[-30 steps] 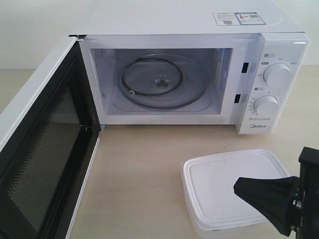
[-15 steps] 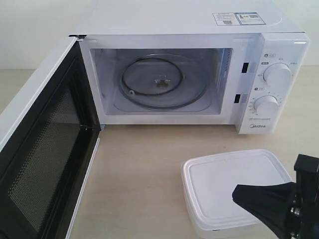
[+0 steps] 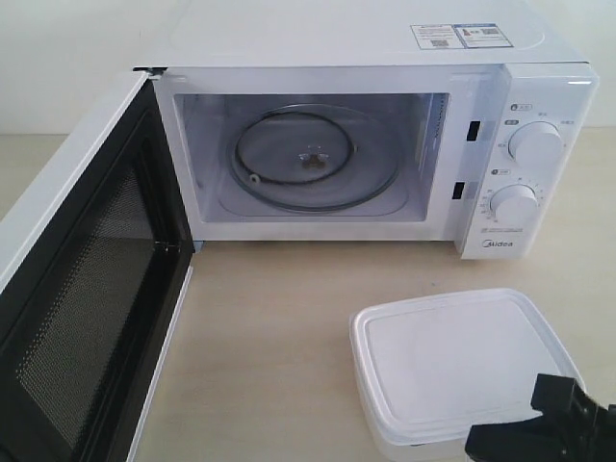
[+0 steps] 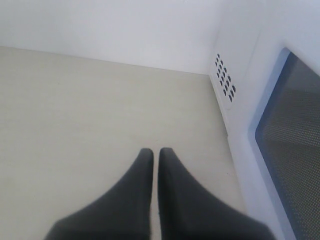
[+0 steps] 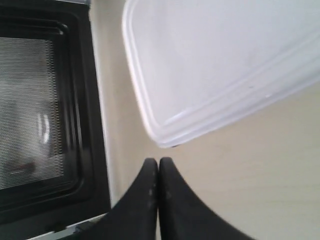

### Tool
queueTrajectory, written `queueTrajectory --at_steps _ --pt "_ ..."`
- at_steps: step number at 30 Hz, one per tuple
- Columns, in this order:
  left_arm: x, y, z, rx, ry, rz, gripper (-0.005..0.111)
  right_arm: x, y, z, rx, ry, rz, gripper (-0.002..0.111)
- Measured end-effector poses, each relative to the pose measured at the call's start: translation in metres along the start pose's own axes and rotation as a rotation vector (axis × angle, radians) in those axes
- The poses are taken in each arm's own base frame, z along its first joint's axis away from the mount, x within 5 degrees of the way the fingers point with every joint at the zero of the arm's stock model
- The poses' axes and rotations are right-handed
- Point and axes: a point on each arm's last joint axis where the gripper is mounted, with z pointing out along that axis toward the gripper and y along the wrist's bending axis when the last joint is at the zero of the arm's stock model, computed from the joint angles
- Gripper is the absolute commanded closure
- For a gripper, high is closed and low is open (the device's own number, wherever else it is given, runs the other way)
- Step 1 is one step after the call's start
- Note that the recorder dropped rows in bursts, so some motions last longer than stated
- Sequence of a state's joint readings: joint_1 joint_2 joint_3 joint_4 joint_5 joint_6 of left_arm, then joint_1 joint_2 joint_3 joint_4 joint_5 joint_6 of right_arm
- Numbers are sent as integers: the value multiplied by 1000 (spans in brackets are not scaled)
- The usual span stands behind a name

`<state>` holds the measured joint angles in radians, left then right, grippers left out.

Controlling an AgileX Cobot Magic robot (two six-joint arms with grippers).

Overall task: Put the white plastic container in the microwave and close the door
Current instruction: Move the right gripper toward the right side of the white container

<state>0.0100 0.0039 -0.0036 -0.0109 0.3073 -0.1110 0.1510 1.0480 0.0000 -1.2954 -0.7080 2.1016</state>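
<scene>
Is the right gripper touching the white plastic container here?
Apart. The right wrist view shows bare table between the shut right gripper and the nearest corner of the white plastic container.

Exterior camera: set in front, raised, tilted down into the open microwave (image 3: 337,38), mid range. I log the door (image 3: 87,318) at 8 o'clock and the container (image 3: 452,361) at 5. Right wrist camera: close above the table (image 3: 269,327), sharing container and door mesh. Left wrist camera: low, facing the door's outer window.
</scene>
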Motion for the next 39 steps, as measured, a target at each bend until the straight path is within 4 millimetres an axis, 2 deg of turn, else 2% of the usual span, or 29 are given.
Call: queueTrajectory --at_steps 4,6,8,9,11,20,31,39 --pt "0 0 0 0 0 0 102 -1 -6 1 64 -6 -10 108" --pt "0 0 0 0 0 0 102 -2 -7 1 68 -16 5 104" --pt "0 0 0 0 0 0 102 -4 -6 1 60 -36 34 89" --pt "0 0 0 0 0 0 102 -5 -6 1 57 -42 42 72" --pt "0 0 0 0 0 0 102 -6 -5 1 46 -61 69 61" --pt "0 0 0 0 0 0 102 -13 -6 1 48 -139 159 63" --pt "0 0 0 0 0 0 102 -17 -19 -2 193 -193 144 63" --pt "0 0 0 0 0 0 102 -19 -18 -2 175 -225 200 63"
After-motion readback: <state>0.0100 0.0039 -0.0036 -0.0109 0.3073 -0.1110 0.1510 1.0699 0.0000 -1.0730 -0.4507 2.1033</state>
